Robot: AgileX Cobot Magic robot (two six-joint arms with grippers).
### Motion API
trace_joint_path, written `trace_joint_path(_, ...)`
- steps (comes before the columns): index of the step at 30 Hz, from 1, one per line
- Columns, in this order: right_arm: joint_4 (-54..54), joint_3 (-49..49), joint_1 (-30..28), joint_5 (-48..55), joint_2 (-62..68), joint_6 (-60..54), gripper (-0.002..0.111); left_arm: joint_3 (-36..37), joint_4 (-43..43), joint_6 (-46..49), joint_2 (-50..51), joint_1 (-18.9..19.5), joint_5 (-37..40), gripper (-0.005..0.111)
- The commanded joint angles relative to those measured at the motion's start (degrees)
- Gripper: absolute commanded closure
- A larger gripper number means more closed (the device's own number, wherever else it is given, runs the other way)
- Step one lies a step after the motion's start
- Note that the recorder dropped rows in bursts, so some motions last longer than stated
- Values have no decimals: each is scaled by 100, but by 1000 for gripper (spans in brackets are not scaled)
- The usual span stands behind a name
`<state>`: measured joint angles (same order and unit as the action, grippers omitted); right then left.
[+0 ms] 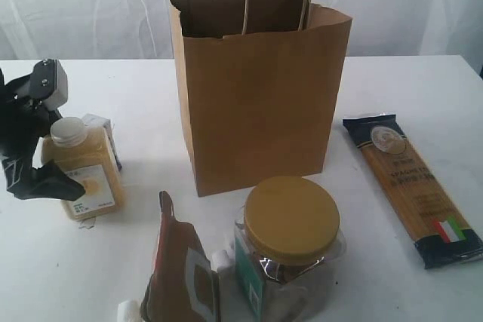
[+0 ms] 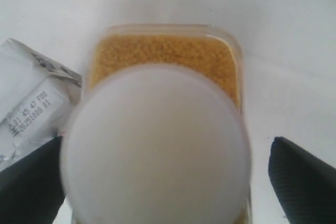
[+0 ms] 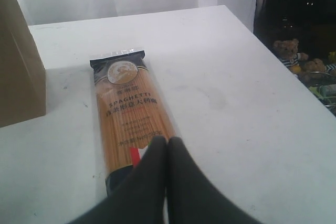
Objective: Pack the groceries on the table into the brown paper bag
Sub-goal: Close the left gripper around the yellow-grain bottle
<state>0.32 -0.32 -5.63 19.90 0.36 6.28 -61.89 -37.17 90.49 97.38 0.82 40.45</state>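
Groceries are spread over the white table [image 1: 407,81], with the brown paper bag [image 1: 260,103] standing upright at the back middle, mouth open and both loop handles sticking up. The yellow-grain bottle [image 1: 84,171] stands upright off to the bag's left, well apart from it, and the left claw [image 2: 164,182] is right over it. The wrist view looks straight down on the white cap [image 2: 157,145], with the black fingers [image 2: 302,179] spread as wide as they go, one on each side. The one finger has a clear gap to the bottle, the other sits close by the cap, and nothing is gripped. A small white box [image 1: 102,126] sits just behind the bottle. At the front, the clear jar [image 1: 290,239] with its mustard lid stands just in front of the bag, and the brown-orange pouch [image 1: 177,269] stands right beside the jar on its left. A couple of small white bits [image 1: 221,260] lie around those two. The spaghetti packet [image 1: 411,186] lies flat to the right of the bag, close but not touching, running front to back. The right claw [image 3: 168,153] is pinched fully closed with nothing in it, sitting over the packet's near end; it's well clear of the wrapper. Past the table edge there are some teddy bears [image 3: 289,51], and a white curtain [image 1: 90,5] hangs behind.
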Motion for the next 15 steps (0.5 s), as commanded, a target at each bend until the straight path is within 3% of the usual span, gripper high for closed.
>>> trace_joint_path(1,9,32,-32,-19,-36,32,108,16,-131,-68,-2,7,10,12)
trace_joint_path(7,9,32,-32,-19,-36,32,108,16,-131,-68,-2,7,35,58)
trace_joint_path(8,9,32,-32,-19,-36,32,108,16,-131,-68,-2,7,205,72)
trace_joint_path(15,9,32,-32,-19,-36,32,108,16,-131,-56,-2,7,249,107)
